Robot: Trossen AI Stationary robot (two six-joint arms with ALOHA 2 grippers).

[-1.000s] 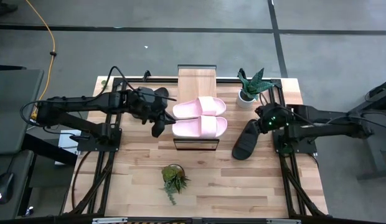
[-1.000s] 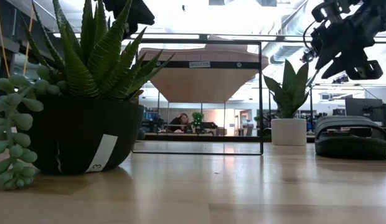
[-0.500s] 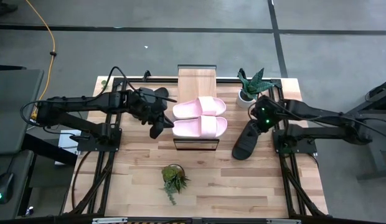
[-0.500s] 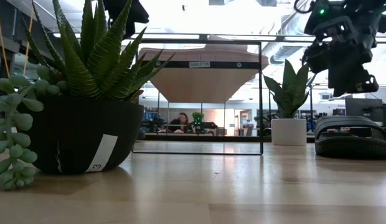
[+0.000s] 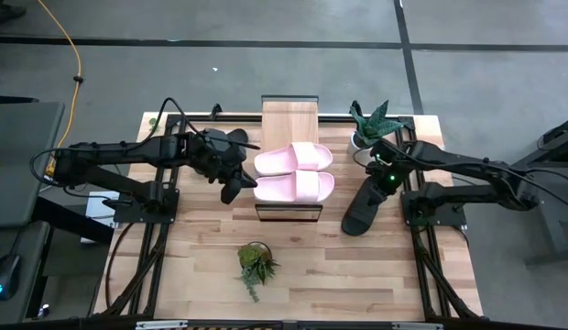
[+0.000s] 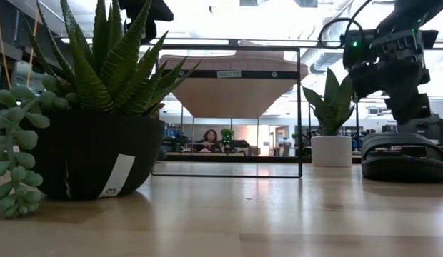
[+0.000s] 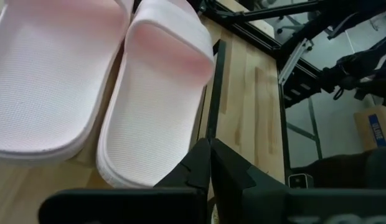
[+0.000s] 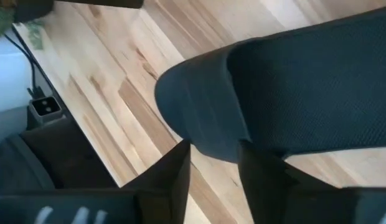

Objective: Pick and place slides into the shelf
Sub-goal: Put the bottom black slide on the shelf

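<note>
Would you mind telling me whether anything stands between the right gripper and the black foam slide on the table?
Nothing visible does. The right gripper hangs open directly over the black foam slide, its fingers either side of the strap end, with only bare wooden tabletop around. The white-potted plant stands behind, clear.

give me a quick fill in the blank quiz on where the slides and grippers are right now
1. The two slides lying side by side on the shelf are pale ____.
2. The black slide under the right gripper lies on the ____, not on the shelf.
3. The left gripper, beside the pink slides, has its fingers ____.
4. The number of potted plants on the table is ____.

Missing words: pink; table; shut; two
</note>
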